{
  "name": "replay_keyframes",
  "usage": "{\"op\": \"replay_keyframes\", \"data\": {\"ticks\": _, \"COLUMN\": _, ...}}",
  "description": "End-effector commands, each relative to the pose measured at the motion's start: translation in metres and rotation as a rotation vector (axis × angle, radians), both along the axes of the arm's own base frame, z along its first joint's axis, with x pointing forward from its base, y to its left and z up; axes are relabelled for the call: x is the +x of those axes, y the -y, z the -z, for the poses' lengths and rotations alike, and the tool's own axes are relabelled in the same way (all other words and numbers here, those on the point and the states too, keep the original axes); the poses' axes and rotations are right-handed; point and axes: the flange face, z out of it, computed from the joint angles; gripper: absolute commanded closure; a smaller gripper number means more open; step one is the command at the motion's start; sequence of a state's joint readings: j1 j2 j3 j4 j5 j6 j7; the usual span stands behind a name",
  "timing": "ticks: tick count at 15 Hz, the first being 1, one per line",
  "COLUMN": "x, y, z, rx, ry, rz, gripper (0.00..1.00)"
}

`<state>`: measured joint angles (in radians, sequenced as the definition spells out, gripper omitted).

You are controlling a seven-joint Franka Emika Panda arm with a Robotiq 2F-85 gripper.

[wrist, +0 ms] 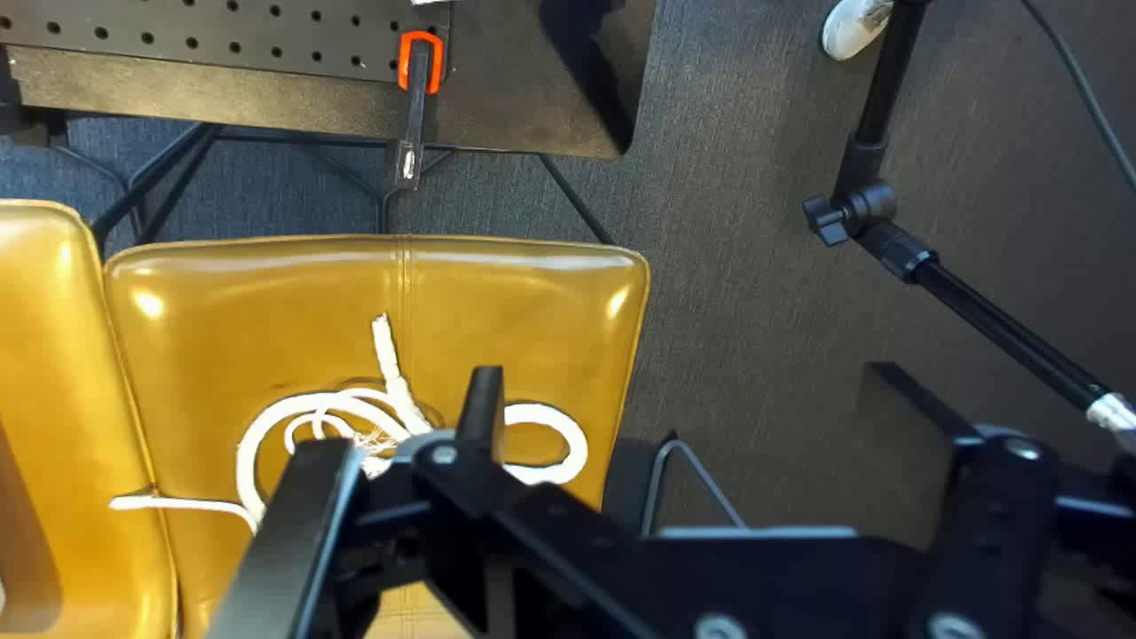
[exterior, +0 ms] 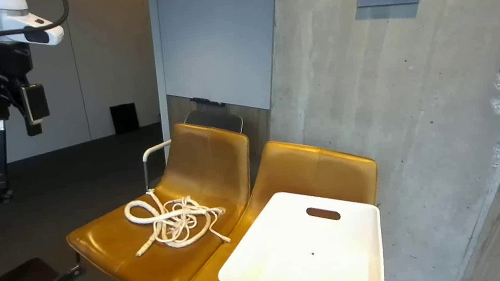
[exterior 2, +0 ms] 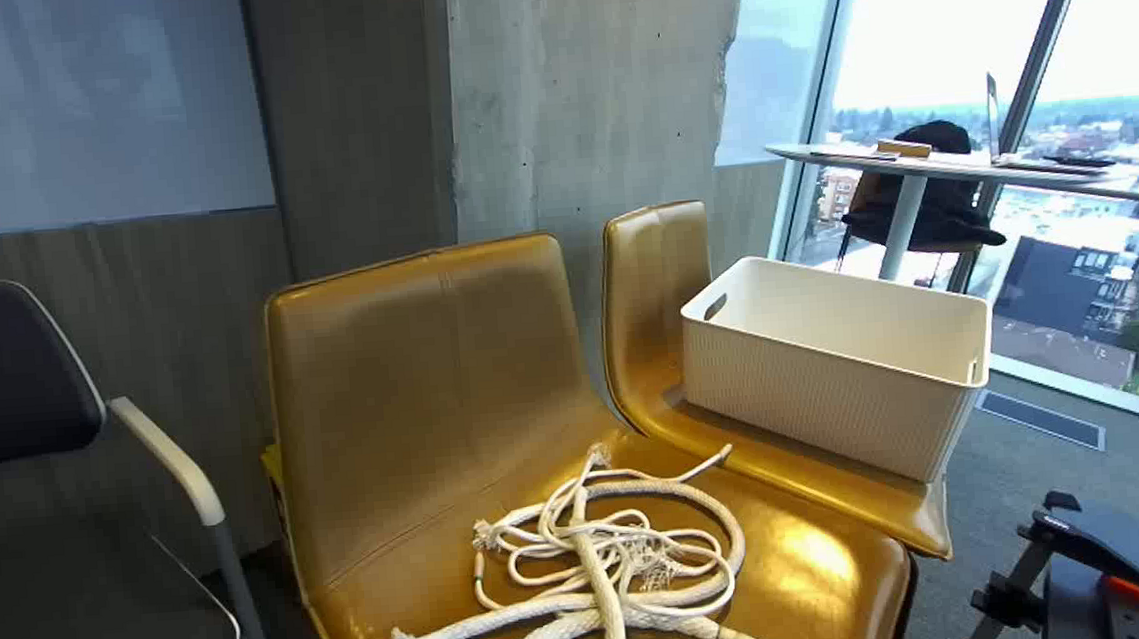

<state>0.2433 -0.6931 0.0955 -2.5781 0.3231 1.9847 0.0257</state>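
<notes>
My gripper (wrist: pixel 683 373) is open, with nothing between its spread fingers in the wrist view. In an exterior view the gripper (exterior: pixel 34 128) hangs high at the left, well above the chairs. A tangle of white rope, thick and thin, lies on the tan chair's seat; the rope shows in both exterior views (exterior: pixel 169 215) (exterior 2: pixel 595 568). In the wrist view the rope (wrist: pixel 399 395) is below, partly hidden by the left finger. The tan chair (wrist: pixel 266 311) is nearest beneath that finger. A white ribbed bin (exterior 2: pixel 805 393) stands on a second tan chair (exterior 2: pixel 664 313) and looks empty.
A black perforated table (wrist: pixel 204 35) with an orange-tipped clamp (wrist: pixel 417 111) stands at the chairs' front. A black jointed stand (wrist: pixel 887 244) rises beside the arm. A grey chair (exterior 2: pixel 12 378) with a pale armrest is beside the tan chair. A concrete pillar (exterior: pixel 403 102) is behind.
</notes>
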Motion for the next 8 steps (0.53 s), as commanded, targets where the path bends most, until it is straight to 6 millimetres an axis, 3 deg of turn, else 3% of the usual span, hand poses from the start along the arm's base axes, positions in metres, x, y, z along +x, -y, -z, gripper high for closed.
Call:
{"op": "replay_keyframes", "data": {"ticks": 1, "x": 0.0, "y": 0.0, "z": -0.001, "rx": 0.0, "ry": -0.001, "rz": 0.0, "gripper": 0.0}}
{"op": "replay_keyframes", "data": {"ticks": 5, "x": 0.01, "y": -0.006, "z": 0.007, "rx": -0.031, "ry": 0.023, "rz": -0.062, "gripper": 0.0}}
{"op": "replay_keyframes", "data": {"ticks": 8, "x": 0.026, "y": -0.01, "z": 0.023, "rx": -0.057, "ry": 0.067, "rz": -0.133, "gripper": 0.0}}
